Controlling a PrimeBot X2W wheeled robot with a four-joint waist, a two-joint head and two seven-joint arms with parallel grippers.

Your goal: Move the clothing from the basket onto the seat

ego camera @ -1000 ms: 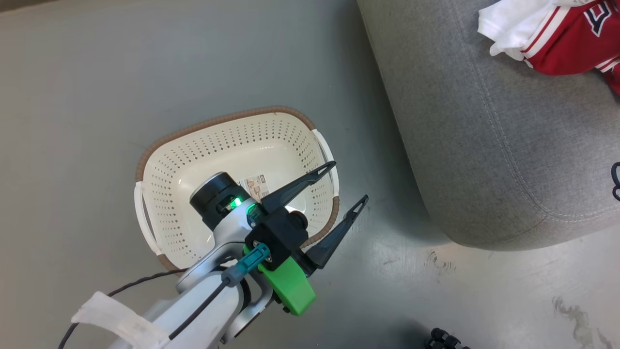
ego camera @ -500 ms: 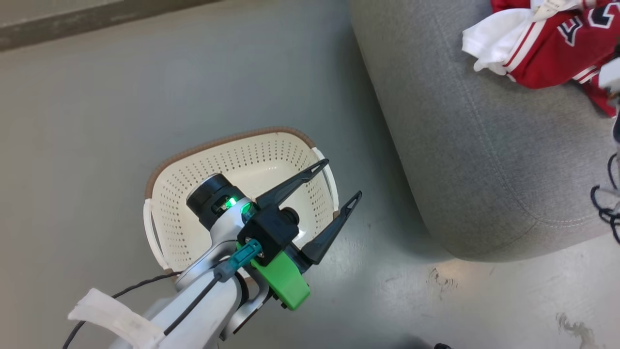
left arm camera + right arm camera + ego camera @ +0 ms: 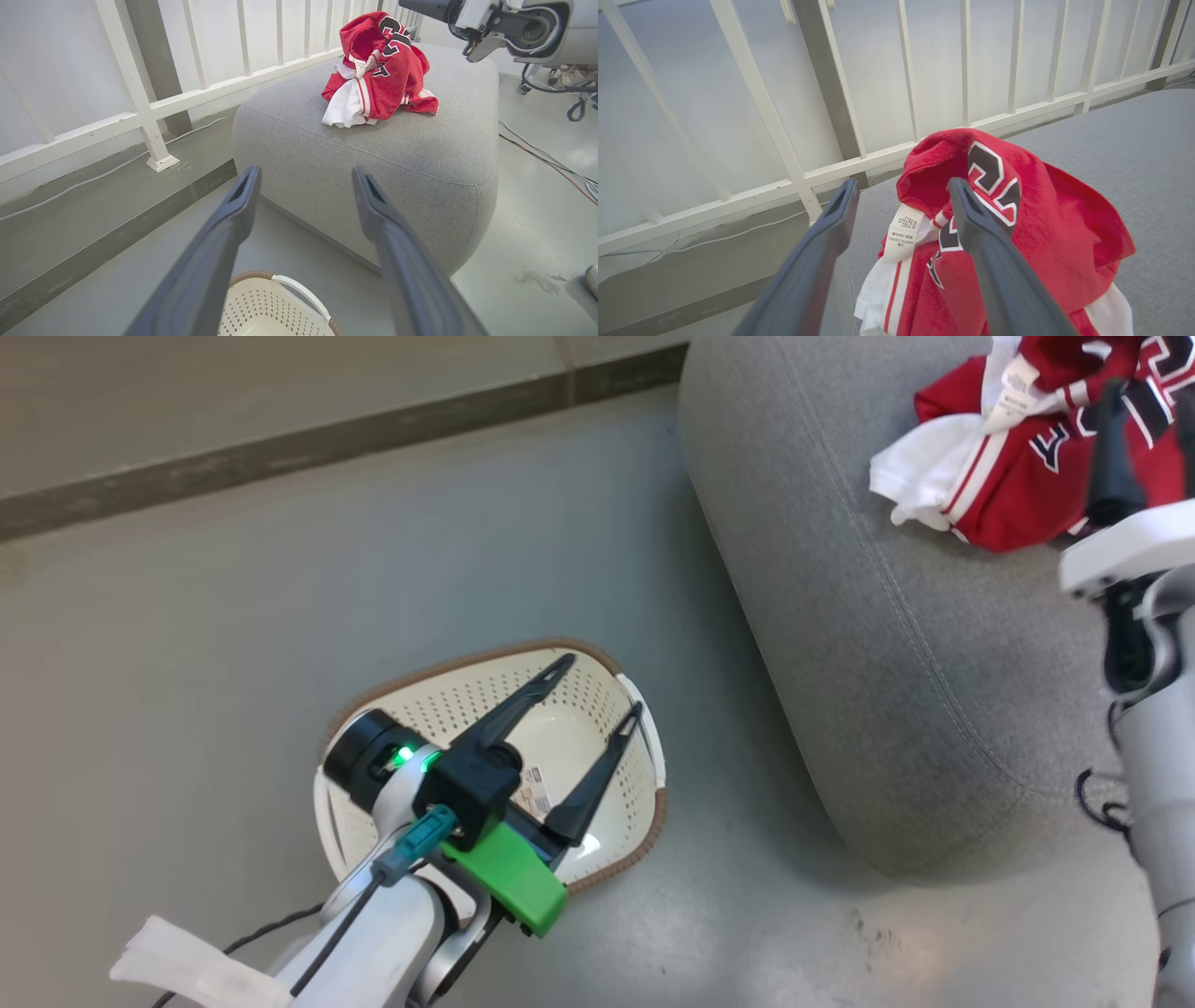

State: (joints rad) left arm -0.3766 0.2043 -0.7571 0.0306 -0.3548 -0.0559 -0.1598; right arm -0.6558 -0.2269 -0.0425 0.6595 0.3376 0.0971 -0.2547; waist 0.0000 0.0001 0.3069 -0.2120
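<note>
the red and white clothing (image 3: 1018, 476) lies in a heap on the big grey seat (image 3: 887, 644), at the upper right of the head view, and the cream basket (image 3: 448, 695) sits on the floor (image 3: 233, 616) at the lower middle, well apart from the heap. the left gripper (image 3: 602, 683) hangs over the basket with its two dark fingers spread wide, gripping nothing. the right gripper (image 3: 902, 186) is up by the heap with its fingers spread wide too and lets the cloth lie loose, though in the right wrist view one finger may be brushing the red cloth, which is hard to tell.
</note>
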